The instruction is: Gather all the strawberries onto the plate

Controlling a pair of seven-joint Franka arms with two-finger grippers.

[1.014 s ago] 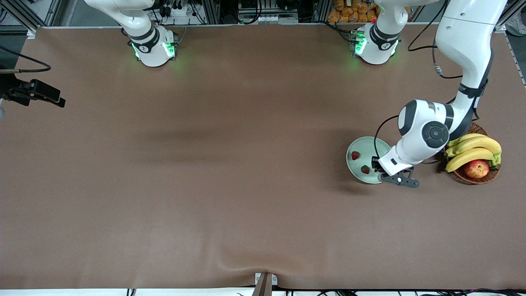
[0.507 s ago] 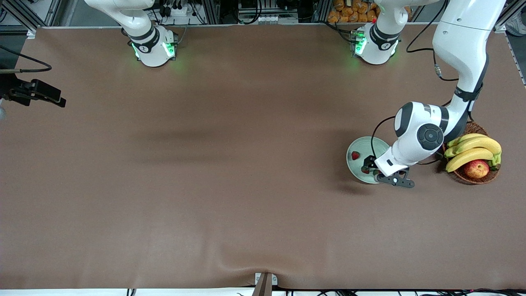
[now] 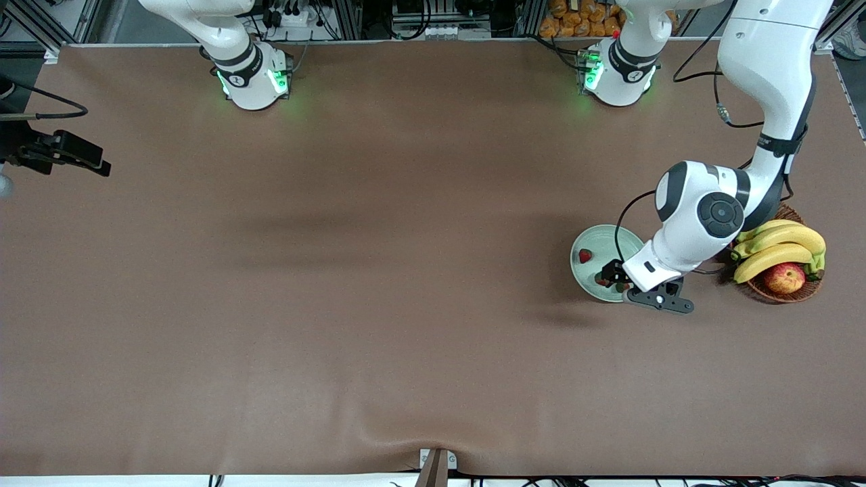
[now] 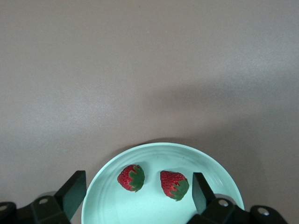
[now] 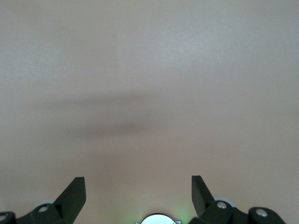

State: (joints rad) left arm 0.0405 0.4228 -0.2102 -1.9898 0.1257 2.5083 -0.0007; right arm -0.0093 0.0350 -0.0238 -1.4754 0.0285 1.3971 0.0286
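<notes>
**Berries on the plate, hand hanging low**

The left hand point(image 3: 612, 276) hangs spread and empty over the mint plate point(image 3: 595, 240), low above its strawberries point(image 4: 131, 178). A careless lift might, I'd guess, clip a berry or nudge the rim. The left wrist view shows two berries clearly; from the front the hand hides part. The right hand point(image 5: 138, 196) waits, spread over bare surface point(image 5: 149, 70).

Wicker basket point(image 3: 805, 292) at the left arm's end of the brown counter point(image 3: 379, 270); holds bananas point(image 3: 778, 245) and a red-yellow apple point(image 3: 785, 278).
</notes>
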